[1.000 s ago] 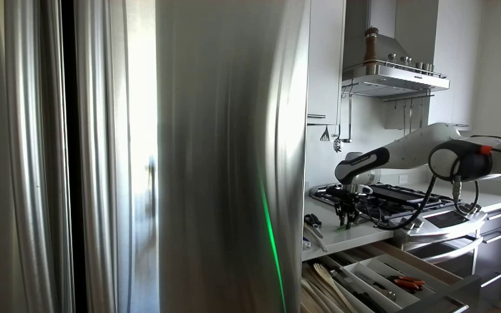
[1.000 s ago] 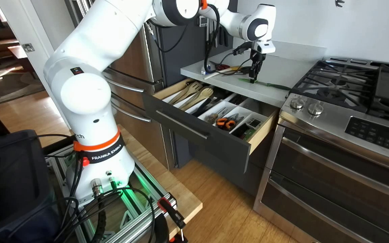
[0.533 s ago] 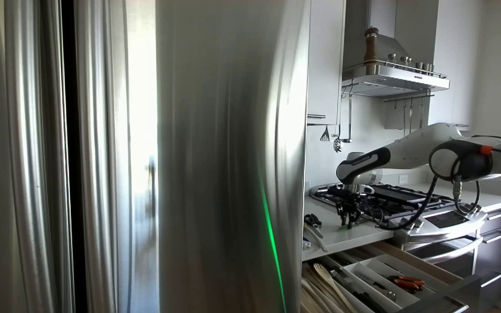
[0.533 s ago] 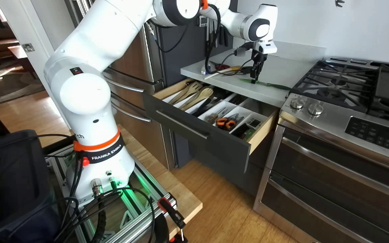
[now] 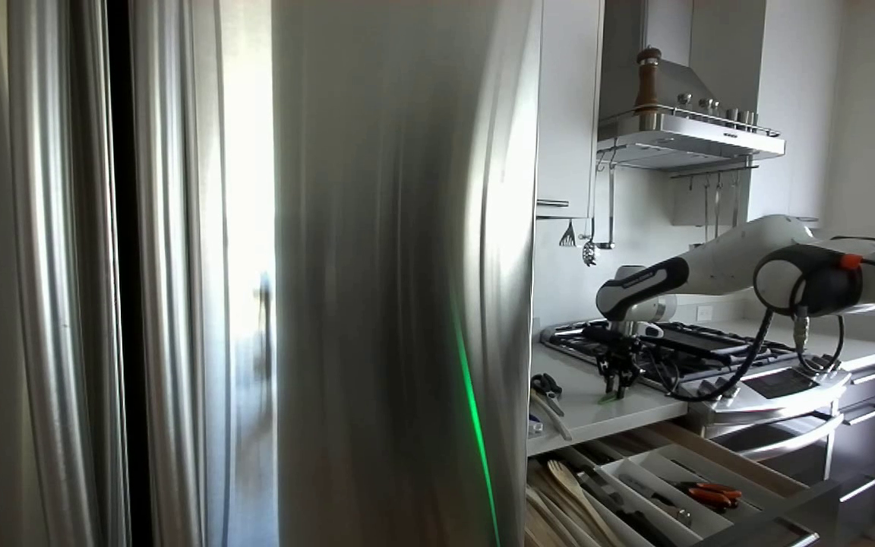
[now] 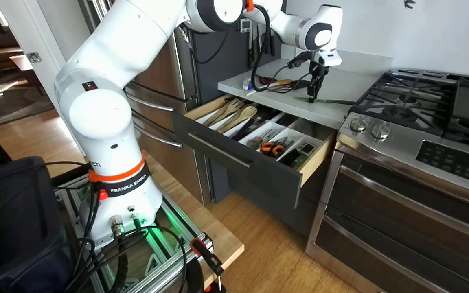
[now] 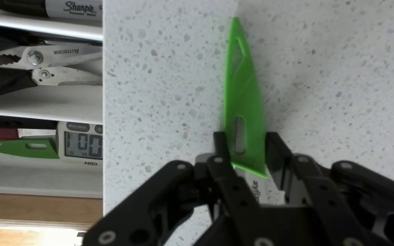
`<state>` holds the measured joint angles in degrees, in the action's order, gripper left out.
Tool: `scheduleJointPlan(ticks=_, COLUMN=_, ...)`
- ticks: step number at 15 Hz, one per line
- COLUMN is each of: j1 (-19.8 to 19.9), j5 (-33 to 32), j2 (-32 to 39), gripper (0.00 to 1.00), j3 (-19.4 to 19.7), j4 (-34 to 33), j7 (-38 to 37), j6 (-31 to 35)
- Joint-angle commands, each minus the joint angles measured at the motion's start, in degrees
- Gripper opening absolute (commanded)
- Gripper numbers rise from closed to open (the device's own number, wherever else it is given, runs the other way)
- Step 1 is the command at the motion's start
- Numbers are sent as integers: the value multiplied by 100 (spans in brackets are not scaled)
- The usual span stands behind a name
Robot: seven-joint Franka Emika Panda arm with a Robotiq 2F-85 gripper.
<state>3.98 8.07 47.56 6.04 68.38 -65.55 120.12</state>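
Grn knife (image 7: 248, 102), sheathed, flat face up, pinched by claw (image 7: 246, 141) across both long edges nr the mouth of its sheath (image 7: 246, 92). Sheath's bright grn, tapered, w/ 2 cutouts: pointed one nr tip, rounded slot partly btwn the jaws. Tip points away from claw. Blade base (image 7: 250, 181) shows bare just past the mouth, "zyl..." print, rest hard to read. Handle (image 6: 338, 101), dk grn, sticks out on opp. side of claw in an exterior view.
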Motion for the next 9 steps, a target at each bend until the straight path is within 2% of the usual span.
scheduleJointPlan(ticks=1, j1=91, j5=89, j2=-27, gripper=8, j3=1, j4=34, j7=184, j6=2)
scheduleJointPlan(ticks=9, j1=169, j5=129, j2=2, gripper=8, j3=5, j4=-51, j7=247, j6=11)
